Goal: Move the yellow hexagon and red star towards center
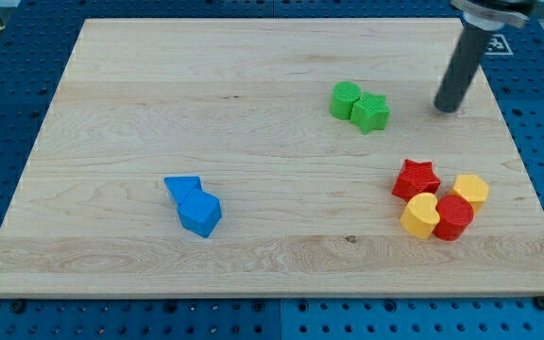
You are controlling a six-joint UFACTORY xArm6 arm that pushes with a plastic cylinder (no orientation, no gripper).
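Note:
The yellow hexagon (470,190) lies at the view's lower right, at the right end of a tight cluster. The red star (416,178) is at the cluster's left end. Between and below them sit a yellow block with a rounded shape (420,215) and a red round block (454,217). My tip (449,109) is at the view's upper right, well above the cluster and to the right of the green blocks, touching no block.
A green round block (345,99) and a green star (371,112) touch each other above centre-right. A blue triangle (182,187) and a blue angular block (200,212) touch at lower left. The wooden board (253,57) sits on a blue perforated table.

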